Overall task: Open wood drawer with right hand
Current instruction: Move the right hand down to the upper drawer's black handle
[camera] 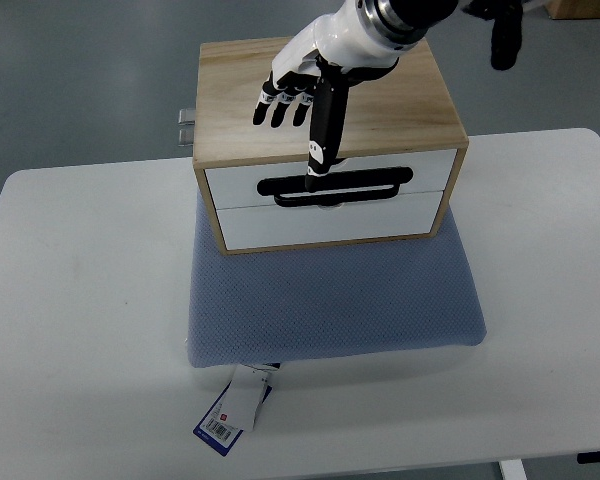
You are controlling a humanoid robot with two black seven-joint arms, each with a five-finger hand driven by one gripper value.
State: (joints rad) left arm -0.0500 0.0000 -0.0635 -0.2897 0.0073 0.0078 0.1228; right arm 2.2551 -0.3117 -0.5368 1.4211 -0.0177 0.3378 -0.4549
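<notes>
A light wood box (400, 110) with two white drawer fronts faces me on a blue-grey cushion (330, 300). The upper drawer (230, 185) carries a long black handle (380, 183); both drawers look flush with the box. My right hand (300, 130), white with black fingers, reaches in from the top right and lies over the box's top. Three of its fingers (280, 108) are stretched out flat above the lid. Its black thumb (323, 130) points down over the front edge, with its tip just left of the handle's middle. Nothing is gripped.
The cushion lies on a white table (80, 300), with a printed tag (235, 410) sticking out at its front edge. A small metal fitting (185, 125) shows behind the box's left side. A black part (505, 40) hangs at the top right.
</notes>
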